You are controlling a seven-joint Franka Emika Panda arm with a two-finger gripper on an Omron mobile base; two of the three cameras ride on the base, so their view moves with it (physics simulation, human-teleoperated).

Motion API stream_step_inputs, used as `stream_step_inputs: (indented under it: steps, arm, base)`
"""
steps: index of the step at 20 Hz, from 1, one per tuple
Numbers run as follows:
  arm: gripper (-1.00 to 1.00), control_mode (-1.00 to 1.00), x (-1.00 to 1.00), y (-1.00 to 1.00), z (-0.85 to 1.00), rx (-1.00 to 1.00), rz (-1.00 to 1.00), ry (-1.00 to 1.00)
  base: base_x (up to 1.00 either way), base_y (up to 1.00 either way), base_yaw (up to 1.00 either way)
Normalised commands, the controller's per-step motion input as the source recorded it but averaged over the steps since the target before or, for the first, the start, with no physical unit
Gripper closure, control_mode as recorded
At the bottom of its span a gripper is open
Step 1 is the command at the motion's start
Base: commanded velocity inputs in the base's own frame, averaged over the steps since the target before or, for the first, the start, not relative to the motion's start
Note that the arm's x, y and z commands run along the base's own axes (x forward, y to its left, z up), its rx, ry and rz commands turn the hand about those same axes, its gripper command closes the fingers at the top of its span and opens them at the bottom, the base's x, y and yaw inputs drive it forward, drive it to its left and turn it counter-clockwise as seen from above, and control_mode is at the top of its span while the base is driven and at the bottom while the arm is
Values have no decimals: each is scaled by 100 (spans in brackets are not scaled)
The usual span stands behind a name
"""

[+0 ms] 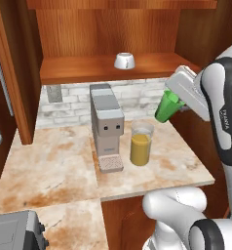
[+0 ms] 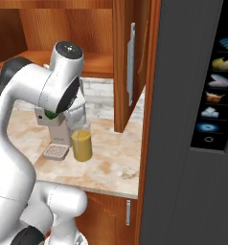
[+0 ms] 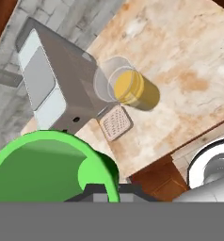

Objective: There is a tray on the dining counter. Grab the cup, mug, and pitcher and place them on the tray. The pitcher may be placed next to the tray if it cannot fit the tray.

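My gripper (image 1: 175, 99) is shut on the rim of the green cup (image 1: 166, 108) and holds it tilted in the air, above the front part of a marble counter (image 1: 54, 161). In the hand view the cup (image 3: 43, 169) takes up the lower left, just above the fingertips. The pitcher (image 1: 141, 144) with orange liquid stands on the counter below, just to the right of a grey coffee machine (image 1: 107, 122). The white mug (image 1: 124, 61) sits on the wooden shelf behind. The tray and the dining counter are out of view.
A grey toaster (image 1: 15, 232) sits at the counter's near left. Wooden cabinet walls (image 1: 10, 73) close in the nook on both sides. A tall dark appliance panel (image 2: 183, 119) stands to the right. The pitcher (image 3: 130, 87) and the coffee machine (image 3: 57, 89) lie under the hand.
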Motion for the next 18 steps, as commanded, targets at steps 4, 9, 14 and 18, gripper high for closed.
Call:
stream_step_inputs:
  steps: [4, 9, 14, 18]
  arm:
    - [100, -100, -22, 1, -11, -11, 17, 2]
    - [100, -100, -23, 0, -21, -10, 18, 0]
    - [100, -100, -23, 8, -17, -15, 18, 0]
    - [100, -100, -8, 21, -17, -17, 14, -1]
  base:
    - [0, 0, 0]
    - [0, 0, 0]
    - [0, 0, 0]
    - [0, 0, 0]
